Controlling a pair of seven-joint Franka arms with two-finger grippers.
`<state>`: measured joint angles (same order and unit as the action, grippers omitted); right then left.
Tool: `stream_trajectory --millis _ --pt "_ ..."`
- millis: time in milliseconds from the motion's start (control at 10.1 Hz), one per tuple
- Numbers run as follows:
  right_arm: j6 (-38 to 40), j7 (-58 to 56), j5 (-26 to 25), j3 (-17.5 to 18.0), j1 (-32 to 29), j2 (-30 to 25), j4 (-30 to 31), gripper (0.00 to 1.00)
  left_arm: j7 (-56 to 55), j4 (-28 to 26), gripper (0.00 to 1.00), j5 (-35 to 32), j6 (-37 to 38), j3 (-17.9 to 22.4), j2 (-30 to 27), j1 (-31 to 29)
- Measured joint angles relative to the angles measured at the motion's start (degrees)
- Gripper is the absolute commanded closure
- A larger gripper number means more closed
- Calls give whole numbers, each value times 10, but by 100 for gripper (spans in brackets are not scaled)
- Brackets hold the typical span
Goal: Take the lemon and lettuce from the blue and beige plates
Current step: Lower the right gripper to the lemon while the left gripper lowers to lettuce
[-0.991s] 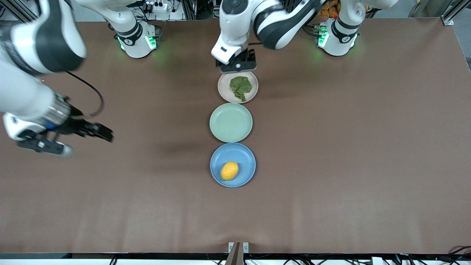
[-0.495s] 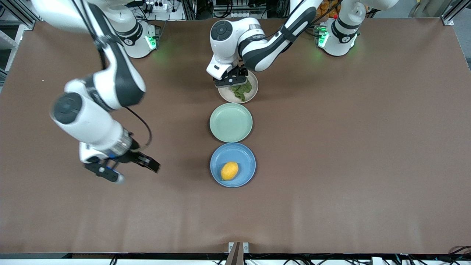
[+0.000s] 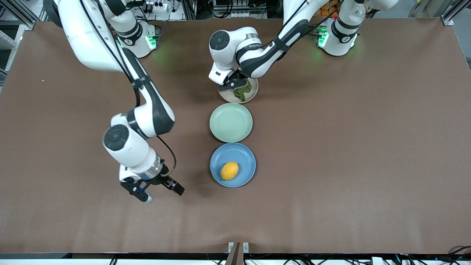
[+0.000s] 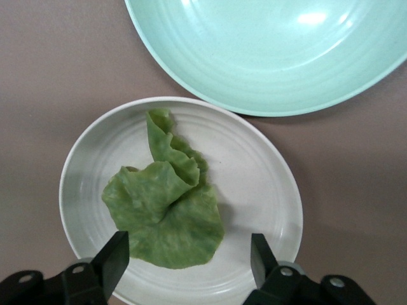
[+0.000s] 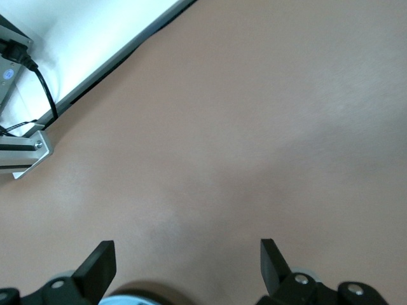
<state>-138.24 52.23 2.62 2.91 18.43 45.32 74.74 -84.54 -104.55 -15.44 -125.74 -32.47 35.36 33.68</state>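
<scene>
Since the earlier frame we see the right claw (image 3: 160,188) has swung in beside the blue plate (image 3: 247,174), open over bare bench (image 3: 331,147); oval lemon (image 3: 229,171) untouched. Left wrist: left claw (image 4: 191,254) open, straddling wrinkled lettuce (image 4: 166,213) on the beige plate (image 4: 267,184); mint plate (image 4: 273,57) adjacent. Right wrist: mostly bench.
</scene>
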Motion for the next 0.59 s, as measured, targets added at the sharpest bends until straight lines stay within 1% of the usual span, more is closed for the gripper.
stream_trajectory --millis 99,297,595 --pt "-5 28 0 -2 15 21 -21 0 -9 0 21 0 -5 1 7 -1" --pt "-5 73 0 -12 53 46 -56 0 -21 0 22 0 -15 3 18 -2" --pt "-4 129 1 -13 85 58 -63 0 -33 0 24 0 -32 9 33 -2"
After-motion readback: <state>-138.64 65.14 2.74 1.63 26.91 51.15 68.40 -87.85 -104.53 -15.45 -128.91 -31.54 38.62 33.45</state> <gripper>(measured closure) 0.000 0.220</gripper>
